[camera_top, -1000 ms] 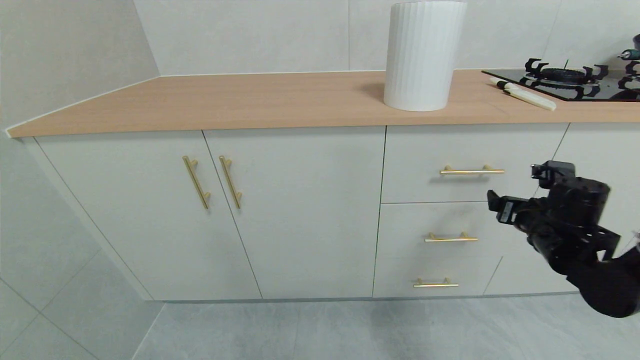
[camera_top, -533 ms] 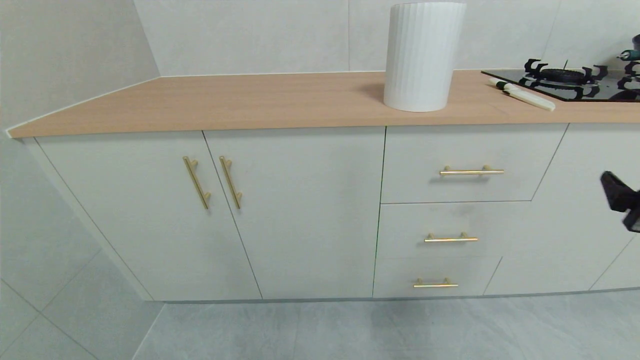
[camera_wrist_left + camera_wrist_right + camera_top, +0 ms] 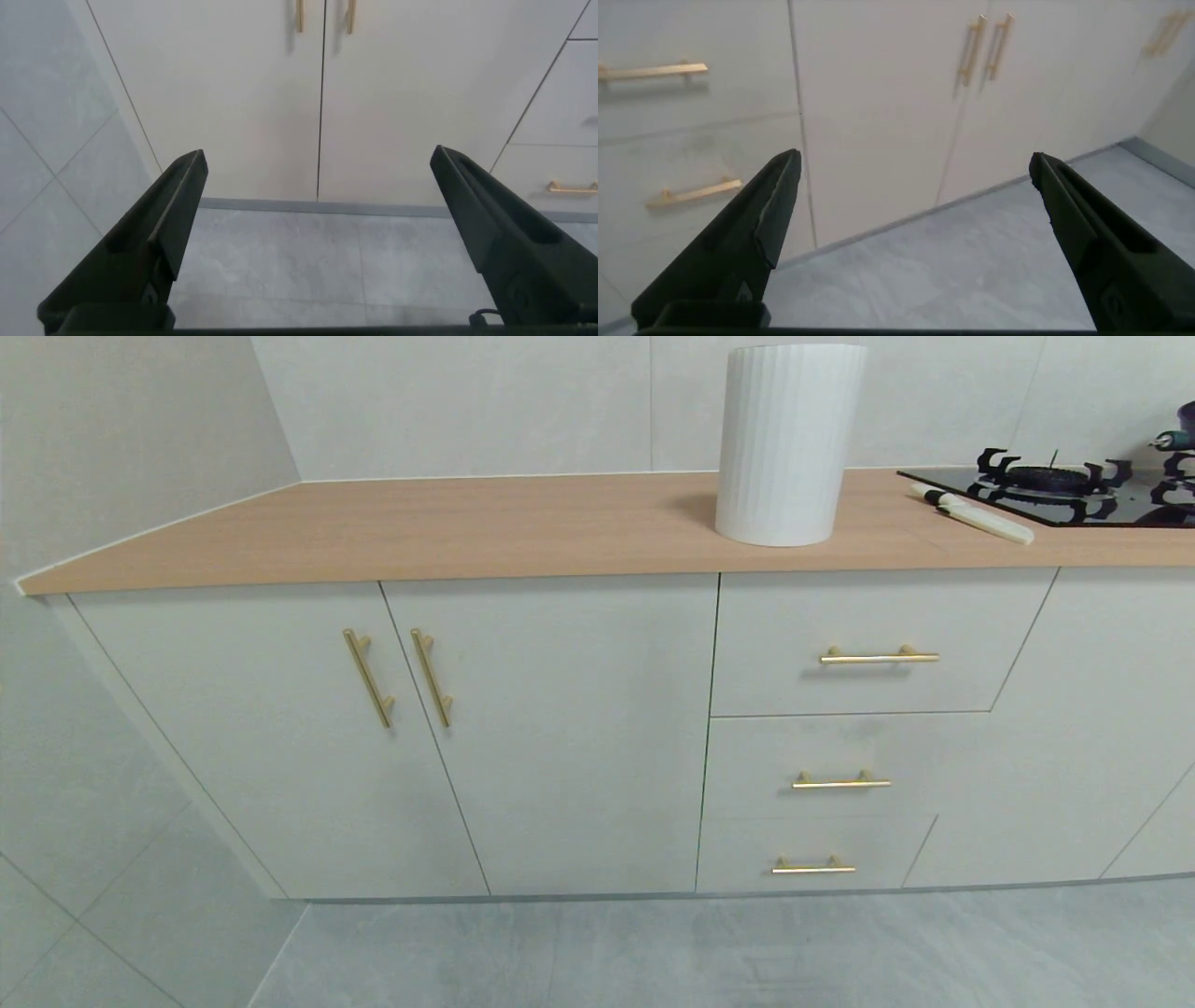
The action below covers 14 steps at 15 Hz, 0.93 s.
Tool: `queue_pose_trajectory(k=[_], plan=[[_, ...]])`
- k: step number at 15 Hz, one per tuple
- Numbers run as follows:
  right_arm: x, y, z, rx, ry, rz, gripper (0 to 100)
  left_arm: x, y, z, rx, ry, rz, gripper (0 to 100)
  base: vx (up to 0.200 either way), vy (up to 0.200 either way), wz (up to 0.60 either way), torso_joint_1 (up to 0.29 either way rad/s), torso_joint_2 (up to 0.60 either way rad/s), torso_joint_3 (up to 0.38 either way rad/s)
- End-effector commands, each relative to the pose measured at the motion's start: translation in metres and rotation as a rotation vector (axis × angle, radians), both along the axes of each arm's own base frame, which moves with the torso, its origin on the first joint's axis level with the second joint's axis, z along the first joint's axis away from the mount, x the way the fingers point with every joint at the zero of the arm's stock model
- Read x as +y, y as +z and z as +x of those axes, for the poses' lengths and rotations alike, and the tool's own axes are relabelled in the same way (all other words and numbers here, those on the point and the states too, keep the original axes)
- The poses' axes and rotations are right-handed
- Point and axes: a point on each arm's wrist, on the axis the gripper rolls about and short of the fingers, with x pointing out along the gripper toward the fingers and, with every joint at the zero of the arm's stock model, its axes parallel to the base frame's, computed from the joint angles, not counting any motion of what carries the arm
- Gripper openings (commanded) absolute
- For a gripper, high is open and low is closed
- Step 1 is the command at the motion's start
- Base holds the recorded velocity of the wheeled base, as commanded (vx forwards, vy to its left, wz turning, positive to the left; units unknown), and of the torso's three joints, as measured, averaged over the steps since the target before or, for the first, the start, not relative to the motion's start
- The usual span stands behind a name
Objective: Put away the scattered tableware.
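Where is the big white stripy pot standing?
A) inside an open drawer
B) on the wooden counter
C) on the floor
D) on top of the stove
B: the ribbed white pot stands upright on the wooden counter, apart from the stove, and the drawers below it are all shut.

Between the parted fingers [image 3: 159, 224] of the left gripper [image 3: 318, 157], and well beyond them, two cupboard doors [image 3: 234, 93] stand side by side, with the floor [image 3: 308, 252] before them. Beyond one finger of the right gripper [image 3: 915, 157] stands a stack of drawers [image 3: 691, 121], and between its fingers, farther off, paired door handles [image 3: 985, 47]. On the countertop [image 3: 467, 532] above the drawers a canister [image 3: 789, 443] stands left of a knife [image 3: 971, 513], which lies just beside the hob [image 3: 1046, 490]
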Motion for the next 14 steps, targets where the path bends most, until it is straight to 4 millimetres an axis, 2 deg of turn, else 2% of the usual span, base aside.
queue_pose_trajectory(k=[1,2,4,8,9,10,14], plan=[[0.000,-0.023,-0.050,-0.150,-0.019,0.000,100,0.000,0.000,0.000,0.000,0.001,0.000,100,0.000,0.000,0.00,0.000,0.00,0.000],[0.000,-0.028,-0.055,-0.162,-0.021,-0.002,100,0.000,0.000,0.000,0.000,0.001,0.000,100,0.000,0.000,0.00,0.000,0.00,0.000],[0.000,-0.033,-0.052,-0.173,-0.011,0.040,100,0.000,0.000,0.000,0.000,0.001,0.000,100,0.000,0.000,0.00,0.000,0.00,0.000],[0.004,-0.074,-0.025,-0.089,0.186,0.110,100,0.000,0.000,0.000,0.000,0.001,0.000,100,0.000,0.000,0.00,0.000,0.00,0.000],[0.006,-0.094,-0.014,-0.081,0.261,0.113,100,0.000,0.000,0.000,0.000,0.001,0.000,100,0.000,0.000,0.00,0.000,0.00,0.000],[0.007,-0.101,-0.012,-0.065,0.311,0.117,100,0.000,0.000,0.000,0.000,0.001,0.000,100,0.000,0.000,0.00,0.000,0.00,0.000],[0.010,-0.108,-0.011,0.009,0.436,0.140,100,0.000,0.000,0.000,0.000,0.001,0.000,100,0.000,0.000,0.00,0.000,0.00,0.000]])
